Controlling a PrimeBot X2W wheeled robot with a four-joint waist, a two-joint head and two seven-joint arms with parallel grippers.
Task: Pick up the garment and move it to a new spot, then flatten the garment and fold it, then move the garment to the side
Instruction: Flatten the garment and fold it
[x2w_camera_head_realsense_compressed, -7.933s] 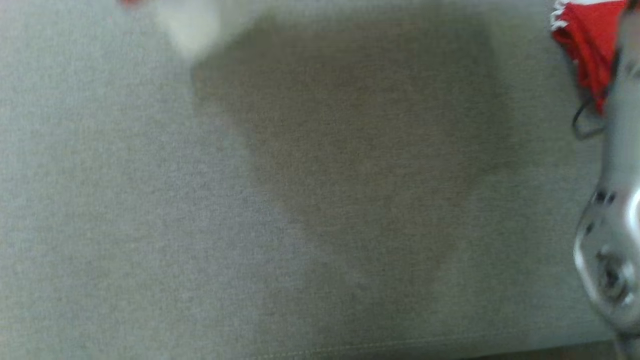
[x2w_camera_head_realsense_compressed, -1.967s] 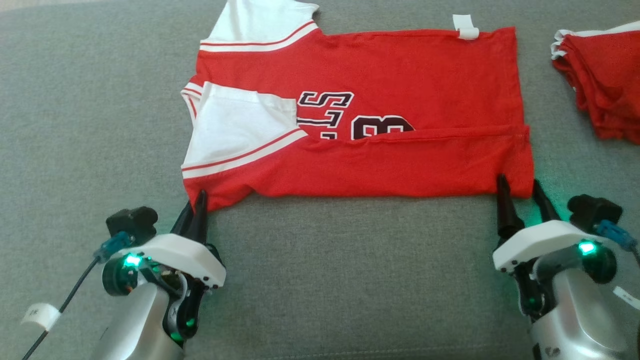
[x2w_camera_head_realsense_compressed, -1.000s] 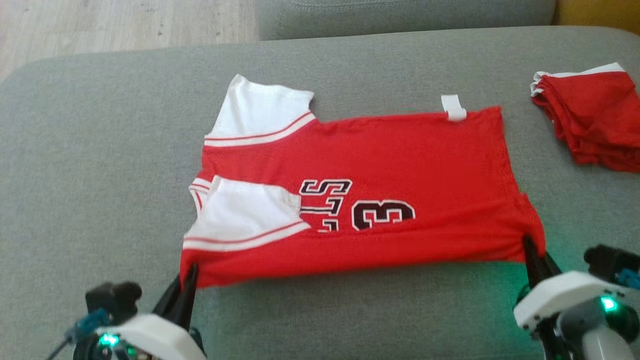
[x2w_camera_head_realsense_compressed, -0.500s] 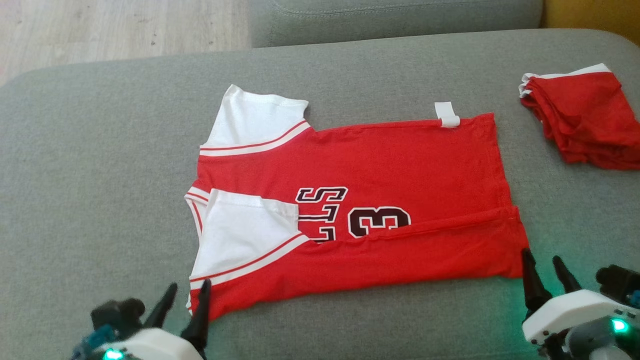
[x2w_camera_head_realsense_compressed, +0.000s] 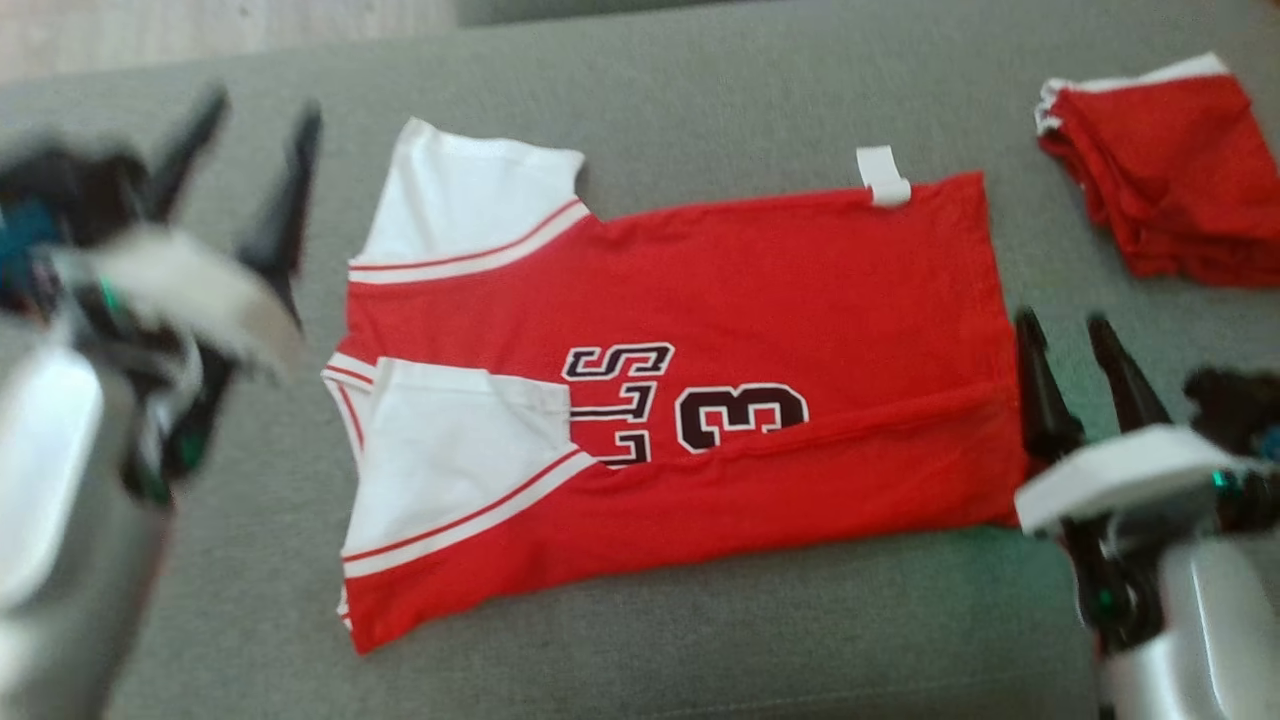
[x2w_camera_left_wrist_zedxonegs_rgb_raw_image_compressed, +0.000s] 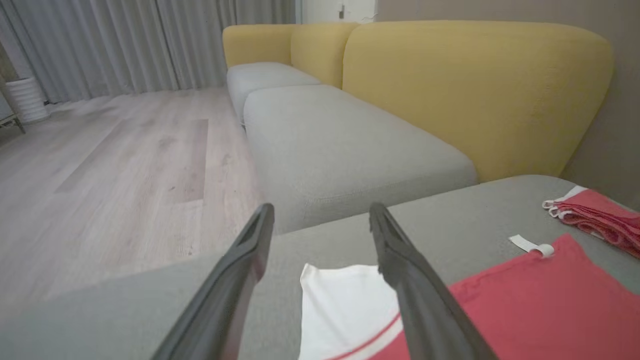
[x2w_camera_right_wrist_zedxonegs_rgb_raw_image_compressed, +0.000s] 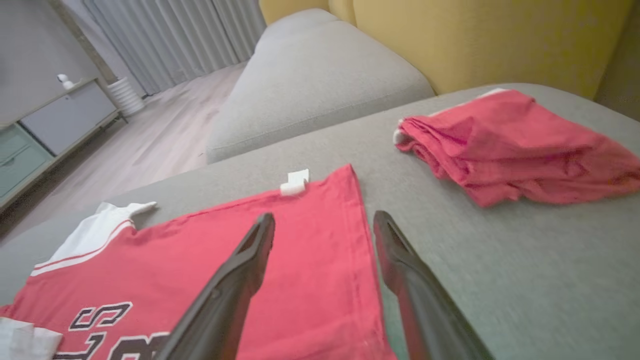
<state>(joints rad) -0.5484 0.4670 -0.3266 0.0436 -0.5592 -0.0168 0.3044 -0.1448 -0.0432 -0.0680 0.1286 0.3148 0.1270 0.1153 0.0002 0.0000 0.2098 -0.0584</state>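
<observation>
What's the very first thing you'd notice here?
The big red jersey with white sleeves, spread across the middle of the grey cushion. Then the red bundle at the far right, and the left gripper and right gripper, both open, one at each end of the jersey.

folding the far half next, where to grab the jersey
Grip the jersey probably at both far-edge ends: left claw on the far white sleeve, right claw at the hem corner by the white tag, each from its own side; it lies flat.
</observation>
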